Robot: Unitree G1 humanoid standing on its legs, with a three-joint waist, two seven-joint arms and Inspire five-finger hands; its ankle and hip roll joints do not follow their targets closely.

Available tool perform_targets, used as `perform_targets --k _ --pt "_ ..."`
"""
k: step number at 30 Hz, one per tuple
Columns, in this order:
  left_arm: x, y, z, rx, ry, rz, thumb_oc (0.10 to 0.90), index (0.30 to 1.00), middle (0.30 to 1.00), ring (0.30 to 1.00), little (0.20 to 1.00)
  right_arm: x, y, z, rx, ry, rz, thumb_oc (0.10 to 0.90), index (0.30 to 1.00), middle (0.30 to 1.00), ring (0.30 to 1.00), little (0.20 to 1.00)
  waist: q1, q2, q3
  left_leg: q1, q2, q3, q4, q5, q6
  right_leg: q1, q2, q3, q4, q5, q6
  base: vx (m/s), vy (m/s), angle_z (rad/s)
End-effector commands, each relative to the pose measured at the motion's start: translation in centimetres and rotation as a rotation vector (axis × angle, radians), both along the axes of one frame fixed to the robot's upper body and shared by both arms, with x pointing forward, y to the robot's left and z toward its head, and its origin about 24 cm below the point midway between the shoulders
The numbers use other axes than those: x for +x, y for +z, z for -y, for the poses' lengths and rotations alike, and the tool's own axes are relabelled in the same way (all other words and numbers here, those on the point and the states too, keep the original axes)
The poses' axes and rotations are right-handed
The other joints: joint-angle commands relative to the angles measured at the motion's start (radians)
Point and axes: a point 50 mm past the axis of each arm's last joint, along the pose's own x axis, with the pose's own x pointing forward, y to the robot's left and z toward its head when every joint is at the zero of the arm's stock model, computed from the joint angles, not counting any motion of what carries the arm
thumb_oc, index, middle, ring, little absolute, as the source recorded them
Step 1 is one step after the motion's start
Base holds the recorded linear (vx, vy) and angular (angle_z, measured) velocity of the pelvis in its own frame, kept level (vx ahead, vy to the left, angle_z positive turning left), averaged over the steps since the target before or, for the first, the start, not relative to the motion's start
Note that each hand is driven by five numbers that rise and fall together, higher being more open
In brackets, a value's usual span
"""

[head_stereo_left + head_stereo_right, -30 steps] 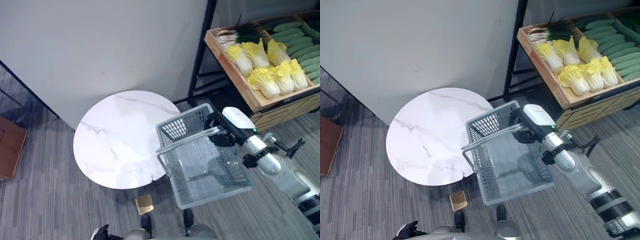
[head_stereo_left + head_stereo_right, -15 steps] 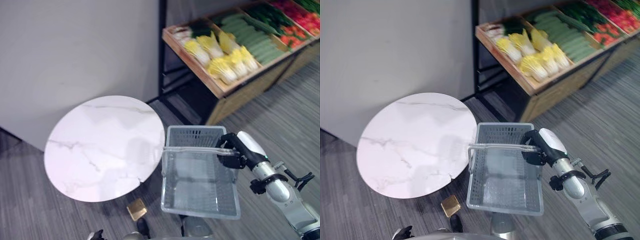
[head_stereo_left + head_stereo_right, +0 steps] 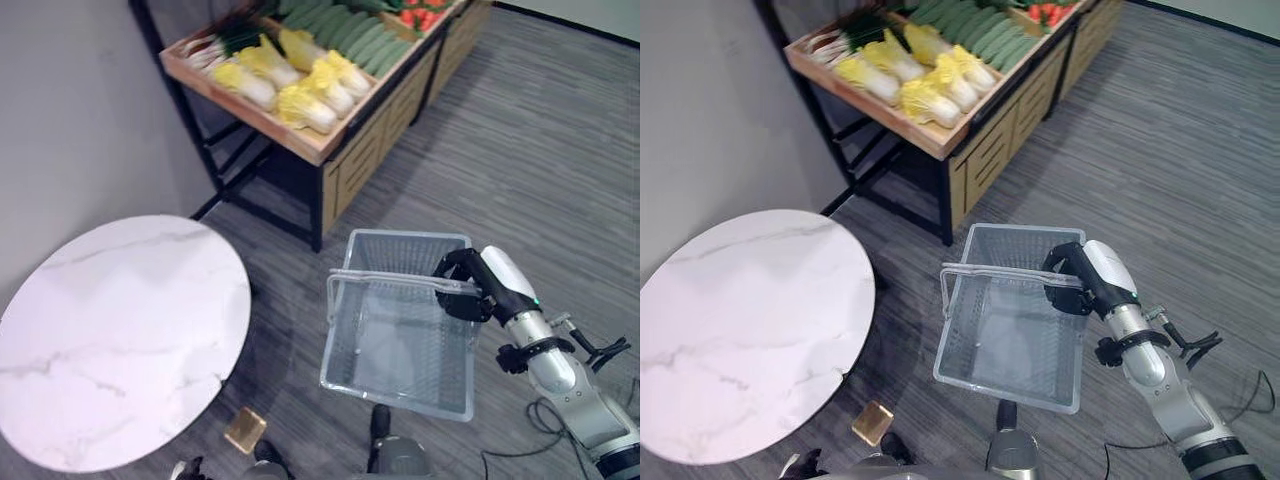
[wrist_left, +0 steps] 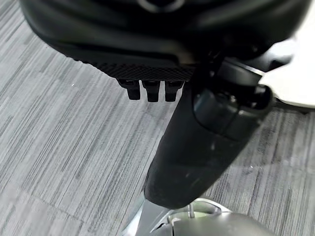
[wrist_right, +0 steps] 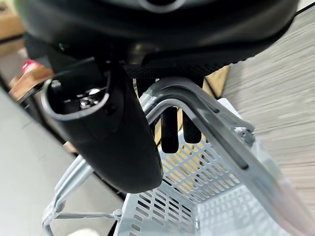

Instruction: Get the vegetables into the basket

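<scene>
Premises present as a grocery shop, or a mock-up of one. A slanted wooden produce stand [image 3: 330, 140] on a black metal frame carries sorted rows of yellow-white napa cabbages [image 3: 300, 85], green cucumbers [image 3: 350, 30] and red vegetables [image 3: 420, 15]. A grey perforated plastic shopping basket [image 3: 400, 320] with plastic handles is present. Flooring is grey striped carpet [image 3: 540, 150]. A round white marble-pattern table [image 3: 110, 330] stands beside a plain grey wall [image 3: 70, 130].

Right hand [image 3: 468, 288] extended forward, fingers [image 5: 170, 129] curled closed; left hand [image 4: 162, 54] fingers open
</scene>
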Motion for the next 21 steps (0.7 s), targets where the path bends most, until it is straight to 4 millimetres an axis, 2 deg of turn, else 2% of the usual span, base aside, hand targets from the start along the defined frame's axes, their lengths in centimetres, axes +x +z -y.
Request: perform_targets --k 1,3,5,6,7,8,9,10,11,12,14,15,16,17,18,21 --pt "1.5 0.2 0.2 0.003 -0.015 0.051 0.9 1.0 1.0 1.0 1.0 1.5 8.1 -1.4 0.079 0.074 0.437 0.4 0.3 0.3 0.3 0.3 0.015 -0.04 -0.038 -0.003 -0.021 -0.011 0.053 -0.069 -0.05 -0.01 -0.077 -0.02 0.036 0.005 0.089 0.05 -0.11 -0.06" --pt "2.1 0.2 0.5 0.004 -0.02 0.067 0.9 1.0 1.0 1.0 1.0 1.3 8.2 -0.8 0.07 0.053 0.446 0.4 0.3 0.3 0.3 0.3 -0.004 -0.021 -0.031 0.001 0.011 -0.011 0.059 -0.049 -0.071 -0.019 -0.054 -0.01 0.054 -0.019 0.071 0.09 -0.225 -0.12" --pt "2.2 0.3 0.6 0.005 -0.019 0.071 0.9 1.0 1.0 1.0 1.0 1.1 8.3 -0.6 0.062 0.046 0.451 0.4 0.3 0.3 0.3 0.3 -0.007 -0.015 -0.027 -0.003 0.028 -0.012 0.072 -0.043 -0.083 -0.021 -0.043 -0.007 0.06 -0.027 0.063 0.08 -0.233 -0.05" --pt "2.6 0.4 0.5 0.012 -0.005 0.092 0.9 1.0 1.0 1.0 1.0 0.9 8.4 -0.2 0.053 0.03 0.464 0.4 0.3 0.3 0.3 0.3 -0.013 -0.015 -0.022 -0.014 0.072 -0.008 0.128 -0.034 -0.105 -0.014 -0.021 -0.002 0.058 -0.044 0.043 0.12 -0.251 -0.07" --pt "2.7 0.5 0.4 0.018 0.023 0.11 0.9 1.0 1.0 1.0 1.0 0.9 8.5 -0.3 0.047 0.035 0.467 0.4 0.3 0.3 0.3 0.3 0.002 -0.01 -0.01 -0.028 0.075 -0.078 0.182 -0.033 -0.108 -0.011 0.001 0.021 0.058 -0.058 0.03 0.12 -0.251 -0.1" --pt "2.7 0.5 0.4 0.018 0.023 0.11 0.9 1.0 1.0 1.0 1.0 0.9 8.6 -0.3 0.046 0.035 0.467 0.4 0.3 0.3 0.3 0.3 0.002 -0.009 -0.009 -0.031 0.081 -0.081 0.193 -0.038 -0.111 -0.011 0.003 0.02 0.059 -0.06 0.028 -0.01 -0.105 -0.19" --pt "2.8 0.4 0.6 0.014 0.056 0.125 0.9 1.0 1.0 1.0 1.0 1.0 8.6 -0.2 0.038 0.034 0.463 0.4 0.3 0.3 0.3 0.3 0.025 -0.01 0.011 -0.075 0.042 -0.187 0.204 -0.002 -0.093 -0.014 0.014 0.037 0.06 -0.053 0.01 -0.06 -0.049 -0.42" --pt "2.8 0.4 0.6 0.013 0.057 0.125 0.9 1.0 1.0 1.0 1.0 1.1 8.6 -0.2 0.038 0.035 0.464 0.4 0.3 0.3 0.3 0.3 0.022 -0.01 0.01 -0.078 0.041 -0.189 0.204 -0.001 -0.093 -0.015 0.013 0.035 0.06 -0.053 0.01 -0.01 -0.079 -0.85" --pt "2.8 0.4 0.9 0.002 0.096 0.137 0.9 1.0 1.0 1.0 1.0 1.3 8.5 -0.3 0.037 0.046 0.458 0.4 0.3 0.3 0.3 0.3 0.053 -0.019 0.016 -0.142 -0.053 -0.357 0.171 -0.044 -0.057 -0.028 0.01 0.087 0.058 -0.048 0.011 0.13 -0.062 -1.11" --pt "2.6 0.3 1.0 -0.002 0.097 0.131 0.9 1.0 1.0 1.0 1.0 1.3 8.5 -0.1 0.032 0.043 0.45 0.4 0.3 0.3 0.3 0.3 0.056 -0.021 0.014 -0.163 -0.066 -0.401 0.125 -0.042 -0.052 -0.032 0.012 0.117 0.051 -0.045 0.014 0.17 -0.05 -1.02" --pt "3.0 0.3 1.2 -0.008 0.094 0.144 0.9 1.0 1.0 1.0 1.0 1.4 8.6 0.2 0.026 0.032 0.454 0.4 0.3 0.3 0.3 0.3 0.066 -0.015 0.015 -0.201 -0.063 -0.433 0.085 -0.002 -0.054 -0.031 0.016 0.132 0.048 -0.047 0.014 0.12 0.023 -0.41" --pt "3.0 0.3 1.2 -0.008 0.094 0.144 0.9 1.0 1.0 1.0 1.0 1.4 8.6 0.2 0.025 0.032 0.454 0.4 0.3 0.3 0.3 0.3 0.066 -0.016 0.014 -0.201 -0.064 -0.434 0.082 0.0 -0.054 -0.031 0.016 0.131 0.049 -0.048 0.014 0.12 0.069 -0.27" --pt "3.3 0.4 1.4 -0.008 0.085 0.156 0.9 1.0 1.0 1.0 1.0 1.7 8.5 0.1 0.024 0.03 0.462 0.4 0.3 0.3 0.3 0.3 0.093 -0.011 0.028 -0.252 -0.095 -0.544 0.05 0.041 -0.061 -0.024 0.028 0.16 0.053 -0.053 0.01 0.13 0.058 -0.59" --pt "3.4 0.4 1.4 -0.005 0.081 0.158 0.9 1.0 1.0 1.0 1.0 1.9 8.5 -0.2 0.03 0.041 0.464 0.4 0.3 0.3 0.3 0.3 0.104 -0.01 0.031 -0.261 -0.114 -0.596 0.043 0.048 -0.064 -0.021 0.037 0.18 0.056 -0.061 0.008 0.17 0.081 -1.01" --pt "3.4 0.4 1.3 -0.003 0.075 0.16 0.9 1.0 1.0 1.0 1.0 2.0 8.5 -0.5 0.033 0.057 0.462 0.4 0.3 0.3 0.3 0.3 0.106 -0.011 0.035 -0.261 -0.126 -0.616 0.05 0.042 -0.061 -0.015 0.041 0.2 0.061 -0.068 0.009 0.17 0.124 -1.56" --pt "3.4 0.4 1.2 -0.009 0.046 0.145 0.9 1.0 1.0 1.0 1.0 1.8 7.7 -0.4 0.026 0.051 0.415 0.4 0.3 0.3 0.3 0.3 0.094 -0.024 0.022 -0.215 -0.144 -0.564 0.045 0.007 -0.021 -0.009 0.028 0.258 0.082 -0.085 0.024 0.18 0.269 -0.74"
